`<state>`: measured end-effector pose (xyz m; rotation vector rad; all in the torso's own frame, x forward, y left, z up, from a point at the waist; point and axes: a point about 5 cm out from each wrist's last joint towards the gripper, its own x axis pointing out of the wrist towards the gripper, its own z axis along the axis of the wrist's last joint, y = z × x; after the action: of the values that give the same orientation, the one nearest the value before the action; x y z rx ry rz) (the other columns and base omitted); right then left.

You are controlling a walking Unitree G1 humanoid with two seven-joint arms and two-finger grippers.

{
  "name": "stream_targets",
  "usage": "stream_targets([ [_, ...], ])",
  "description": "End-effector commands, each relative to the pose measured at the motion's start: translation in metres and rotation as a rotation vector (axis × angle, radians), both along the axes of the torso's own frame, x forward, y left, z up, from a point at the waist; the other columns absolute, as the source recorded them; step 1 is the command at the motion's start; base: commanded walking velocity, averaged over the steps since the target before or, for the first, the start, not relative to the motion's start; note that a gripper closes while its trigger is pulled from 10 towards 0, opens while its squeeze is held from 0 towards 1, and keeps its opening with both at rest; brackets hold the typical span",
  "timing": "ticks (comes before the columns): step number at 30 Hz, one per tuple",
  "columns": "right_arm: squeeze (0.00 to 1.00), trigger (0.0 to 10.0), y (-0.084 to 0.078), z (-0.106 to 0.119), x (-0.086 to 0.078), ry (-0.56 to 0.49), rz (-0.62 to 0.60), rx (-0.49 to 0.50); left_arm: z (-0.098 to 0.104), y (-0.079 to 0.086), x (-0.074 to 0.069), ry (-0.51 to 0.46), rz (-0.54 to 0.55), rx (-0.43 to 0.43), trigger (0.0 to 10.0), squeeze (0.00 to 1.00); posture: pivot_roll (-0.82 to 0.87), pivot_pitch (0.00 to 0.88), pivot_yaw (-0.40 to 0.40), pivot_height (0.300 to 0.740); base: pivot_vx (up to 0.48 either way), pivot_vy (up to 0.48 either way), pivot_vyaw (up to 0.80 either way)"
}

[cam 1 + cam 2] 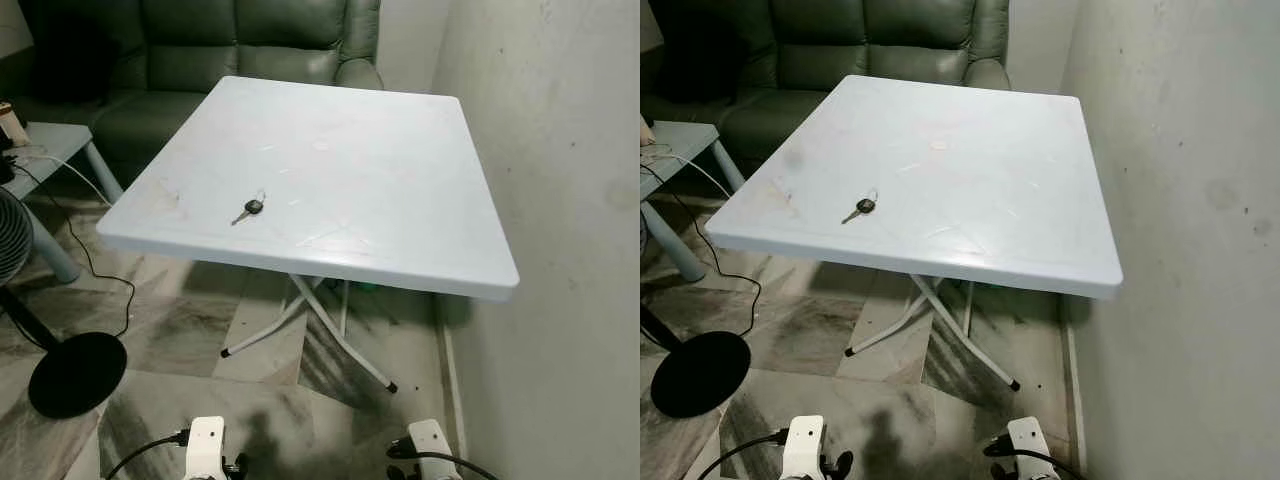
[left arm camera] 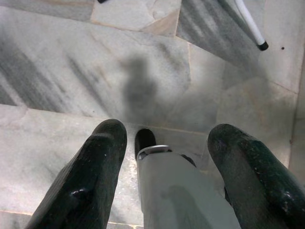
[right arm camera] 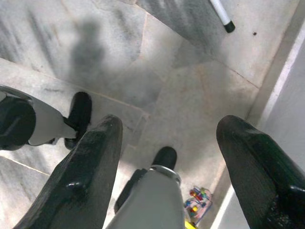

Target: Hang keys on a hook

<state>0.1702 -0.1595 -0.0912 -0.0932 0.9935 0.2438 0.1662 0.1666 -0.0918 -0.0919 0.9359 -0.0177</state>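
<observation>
Both tools, left point(image 2: 164, 179) and right point(image 3: 167, 174), wide open, empty, fingertips cropped; keys point(image 1: 249, 209) small on table point(image 1: 380, 170).

Both arms hung low — the left arm point(image 1: 204, 447) showed at seven o'clock in the head view, the right arm point(image 1: 433, 449) at five. The left gripper point(image 2: 167, 143) and right gripper point(image 3: 167, 138) pointed floorward — fingers spread apart, holding nothing.
</observation>
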Motion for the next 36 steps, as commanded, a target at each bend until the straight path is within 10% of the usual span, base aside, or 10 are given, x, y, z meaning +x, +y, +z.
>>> stream_targets([
  [1,0.0,10.0,-0.0014,0.0,0.0,0.0,-0.009,-0.003,-0.0002,0.0029,-0.0008,0.003,0.003,0.004,10.0,0.0,-0.08,0.0,-0.005,0.74,0.0,0.349,0.0],
  [36,0.0,10.0,-0.0018,-0.0012,-0.003,0.009,-0.009,-0.001,-0.0013,0.0023,-0.0036,0.009,0.016,-0.001,10.0,0.0,-0.07,0.0,-0.01,0.74,0.0,0.354,0.0],
])
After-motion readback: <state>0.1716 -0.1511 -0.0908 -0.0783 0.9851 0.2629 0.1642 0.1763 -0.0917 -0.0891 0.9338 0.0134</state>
